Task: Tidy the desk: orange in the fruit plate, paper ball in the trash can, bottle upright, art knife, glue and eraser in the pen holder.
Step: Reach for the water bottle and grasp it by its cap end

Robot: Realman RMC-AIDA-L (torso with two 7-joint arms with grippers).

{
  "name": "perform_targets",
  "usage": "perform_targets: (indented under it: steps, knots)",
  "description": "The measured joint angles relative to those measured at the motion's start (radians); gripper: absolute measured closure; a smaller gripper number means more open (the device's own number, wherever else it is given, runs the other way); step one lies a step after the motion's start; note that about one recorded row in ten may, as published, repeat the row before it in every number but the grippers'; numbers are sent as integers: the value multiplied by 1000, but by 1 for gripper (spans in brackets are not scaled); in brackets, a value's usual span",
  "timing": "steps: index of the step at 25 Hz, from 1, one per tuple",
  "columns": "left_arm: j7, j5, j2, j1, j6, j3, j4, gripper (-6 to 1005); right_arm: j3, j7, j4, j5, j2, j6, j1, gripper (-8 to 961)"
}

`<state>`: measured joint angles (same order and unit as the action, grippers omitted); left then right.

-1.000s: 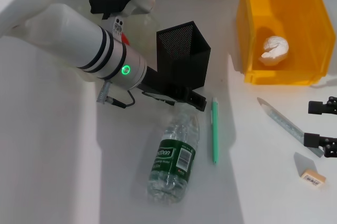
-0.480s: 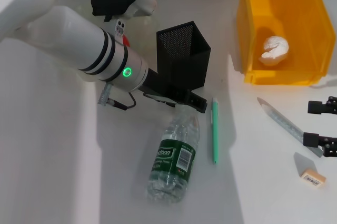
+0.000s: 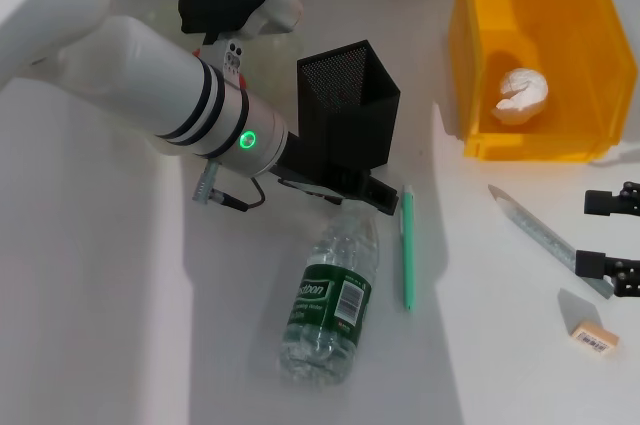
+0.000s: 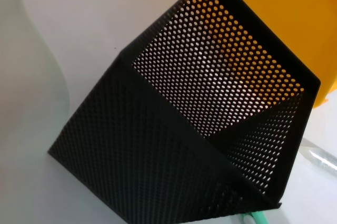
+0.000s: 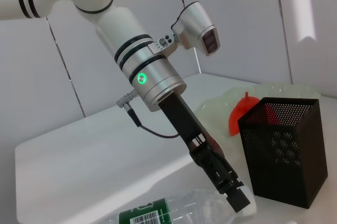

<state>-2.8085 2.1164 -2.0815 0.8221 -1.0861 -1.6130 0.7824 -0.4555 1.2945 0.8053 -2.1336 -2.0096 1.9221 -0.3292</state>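
Left gripper (image 3: 378, 195) is low over the desk, at the cap end of the clear plastic water bottle with the dark green label (image 3: 330, 300), just in front of the square black metal-mesh pen holder (image 3: 346, 105). Its fingers are spread: head view shows the black finger block, right wrist view shows it (image 5: 238, 198) edge-on, down at the white cap. Bottle lies on its side, cap toward the pen holder, base toward the robot.

Right gripper (image 3: 612, 237) sits at the right edge of the head view, fingers spread well apart, nothing between them. The long grey art knife (image 3: 548, 237) lies diagonally on the desk with its near end running under the nearer of those fingers.

Small beige rectangular eraser with a barcode sticker (image 3: 594, 337) is on the desk just robot-side of the right gripper. A slim green pen (image 3: 407, 245) lies just right of the bottle.

Crumpled white paper ball (image 3: 520, 93) is inside the bright orange-yellow plastic trash can (image 3: 530, 5), far right of the desk.

Red-orange orange (image 5: 243, 112) sits in the translucent pale-green glass fruit plate (image 5: 221, 109), behind the pen holder; mostly hidden by the left arm in the head view.

Left wrist view: filled by the pen holder (image 4: 200, 129), trash can behind it.
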Motion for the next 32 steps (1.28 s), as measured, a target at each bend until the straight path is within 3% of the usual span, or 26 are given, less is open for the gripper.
perform_targets:
  steps: [2,8,16,27,32]
  knots:
    - [3,-6,0,0,5,-1,-2,197,0,0,0,0,0,0,-1,152]
    - [12,-7,0,-6,13,-1,-3,407,0,0,0,0,0,0,-1,152]
    - [19,-18,0,-8,15,-14,-3,542,0,0,0,0,0,0,1,152]
    - [138,-143,7,-69,7,-2,19,545,5,0,-2,0,-2,0,5,152]
    - [209,-173,9,-143,-2,31,71,636,12,0,-3,0,-2,0,7,152]
